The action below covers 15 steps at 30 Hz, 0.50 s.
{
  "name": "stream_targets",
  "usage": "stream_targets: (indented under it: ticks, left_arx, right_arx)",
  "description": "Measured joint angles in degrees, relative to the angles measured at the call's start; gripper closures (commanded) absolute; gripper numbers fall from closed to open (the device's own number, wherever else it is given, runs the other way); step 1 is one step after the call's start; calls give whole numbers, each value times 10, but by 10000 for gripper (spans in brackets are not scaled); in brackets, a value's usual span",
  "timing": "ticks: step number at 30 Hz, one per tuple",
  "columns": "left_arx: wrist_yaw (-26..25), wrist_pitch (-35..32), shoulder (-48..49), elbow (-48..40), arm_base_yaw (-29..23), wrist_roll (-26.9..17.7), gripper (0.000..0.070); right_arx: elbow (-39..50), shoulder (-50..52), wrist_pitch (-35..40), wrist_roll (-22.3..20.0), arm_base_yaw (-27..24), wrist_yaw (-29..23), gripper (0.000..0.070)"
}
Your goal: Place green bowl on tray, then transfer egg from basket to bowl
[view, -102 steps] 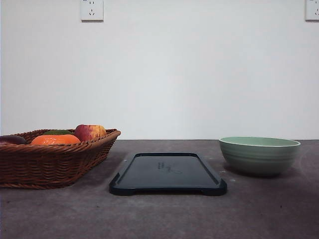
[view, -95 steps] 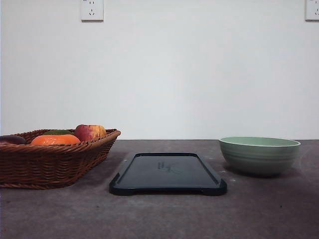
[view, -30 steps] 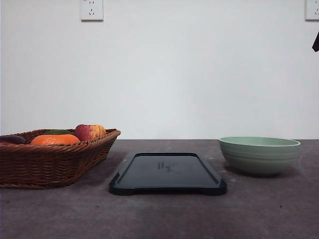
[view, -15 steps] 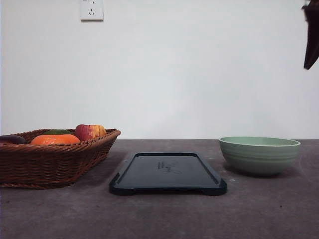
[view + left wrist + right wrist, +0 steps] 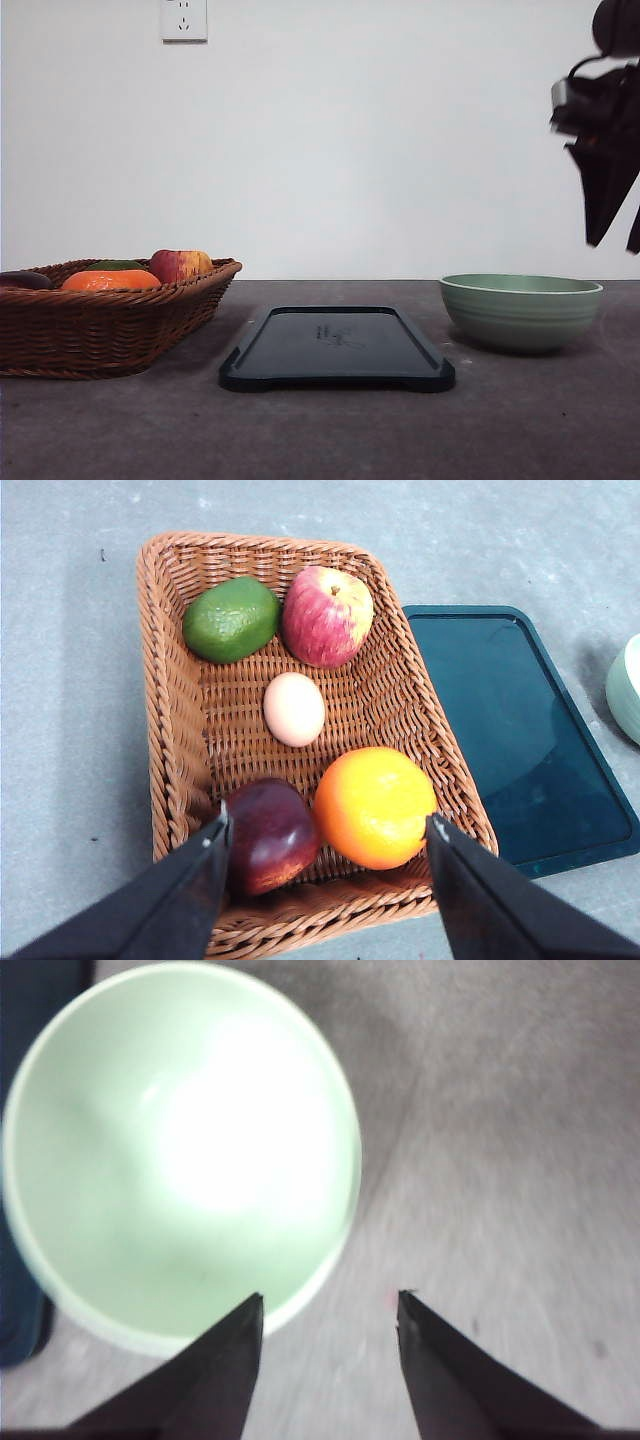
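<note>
Right pincer (image 5: pixel 325 1305): black fingers spread well apart, gripping nothing, hanging above the worktop (image 5: pixel 320 440) with one fingertip over the near rim of the round pale sage-green ceramic bowl (image 5: pixel 180 1155) and the other over bare surface beside it. From the front, this pincer (image 5: pixel 610 240) appears as a dark, blurred shape high at the right, clear of the bowl (image 5: pixel 521 311) below it.

Left pincer (image 5: pixel 328 835): fingers wide open and empty, poised over the near end of the shallow brown woven wicker basket (image 5: pixel 165 730). One fingertip lies in line with a dark red plum-like fruit (image 5: pixel 268 835), the other with the basket's braided rim beside an orange (image 5: pixel 375 807).

Bowl: upright and empty, faintly ridged on the outside, standing on the grey worktop just to the right of the flat, very dark rectangular tray (image 5: pixel 337 347), not on it.

Basket contents: a pale egg (image 5: pixel 294 708) lies at the centre, apart from a green avocado-like fruit (image 5: pixel 231 618) and a red-yellow apple (image 5: pixel 328 615) at the far end.

Tray: bare, between basket (image 5: pixel 110 320) and bowl.
</note>
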<state>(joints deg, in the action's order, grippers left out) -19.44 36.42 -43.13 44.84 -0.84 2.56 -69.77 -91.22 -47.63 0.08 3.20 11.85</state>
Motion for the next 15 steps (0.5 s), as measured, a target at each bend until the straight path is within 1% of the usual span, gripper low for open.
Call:
stream_targets:
  ticks: [5, 6, 8, 12, 13, 15]
  left_arx:
    - [0, -15, 0, 0, 0, 0, 310]
    - [0, -15, 0, 0, 0, 0, 311]
    - [0, -15, 0, 0, 0, 0, 311]
    - [0, -15, 0, 0, 0, 0, 310]
    - [0, -15, 0, 0, 0, 0, 310]
    - [0, -15, 0, 0, 0, 0, 310]
  right_arx:
    - [0, -34, 25, -2, 0, 0, 449]
    - [0, -41, 28, -2, 0, 0, 462]
    - [0, -52, 31, -2, 0, 0, 515]
    - [0, -71, 33, -2, 0, 0, 679]
    - [0, -72, 34, -2, 0, 0, 700]
    - [-1, -72, 36, -2, 0, 0, 700]
